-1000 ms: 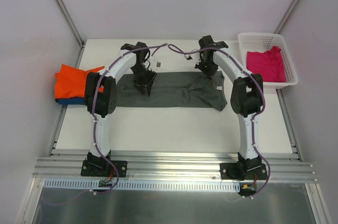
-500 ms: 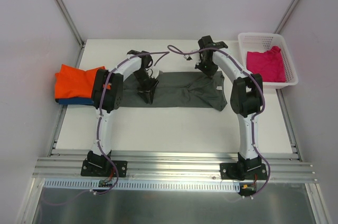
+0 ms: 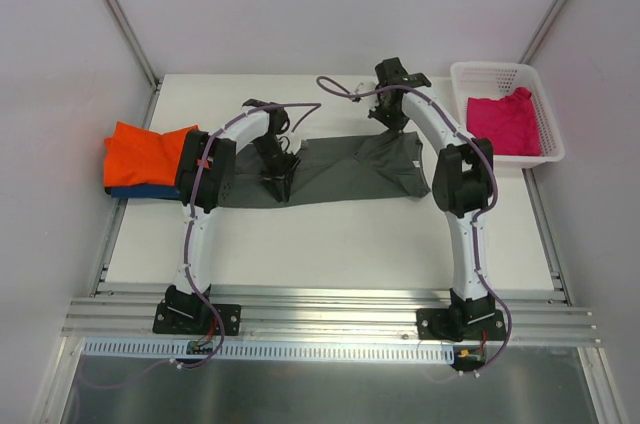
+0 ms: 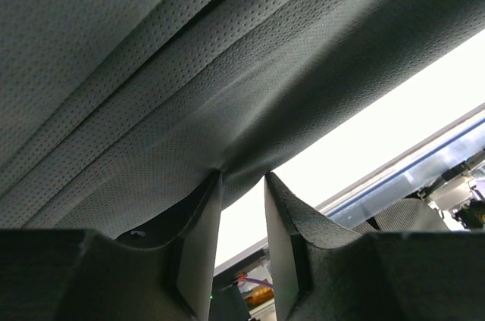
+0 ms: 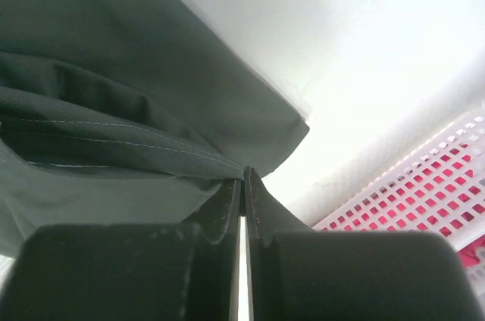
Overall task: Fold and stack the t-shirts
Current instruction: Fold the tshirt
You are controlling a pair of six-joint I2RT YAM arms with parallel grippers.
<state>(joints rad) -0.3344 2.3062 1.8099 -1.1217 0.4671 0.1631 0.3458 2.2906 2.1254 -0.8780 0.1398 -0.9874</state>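
The white worktop (image 3: 330,234) carries everything, and the dark grey t-shirt (image 3: 350,169) lies stretched across it between the two end effectors as a long, creased band, with its wider end under the right one. The white mesh basket (image 3: 500,72) stands on the outer side of the right end effector (image 3: 392,114), near it but apart, and holds the magenta pink t-shirt (image 3: 505,122) crumpled inside. On the outer side of the left end effector (image 3: 278,179), well apart from it at the worktop's edge, the bright orange t-shirt (image 3: 140,154) sits folded on top of the blue t-shirt (image 3: 125,190), of which only a thin strip shows beneath. The left end effector (image 4: 241,177) has its fingers drawn close with only a narrow gap between them, and a pucker of the grey cloth (image 4: 227,94) gathers at their tips, the fabric raised and spreading away above them. The right end effector (image 5: 242,173) has its fingers pressed almost together, only a hairline slit between them, nipping a hemmed edge of the grey cloth (image 5: 114,132) at the tips, with the basket's mesh (image 5: 409,192) just beyond.
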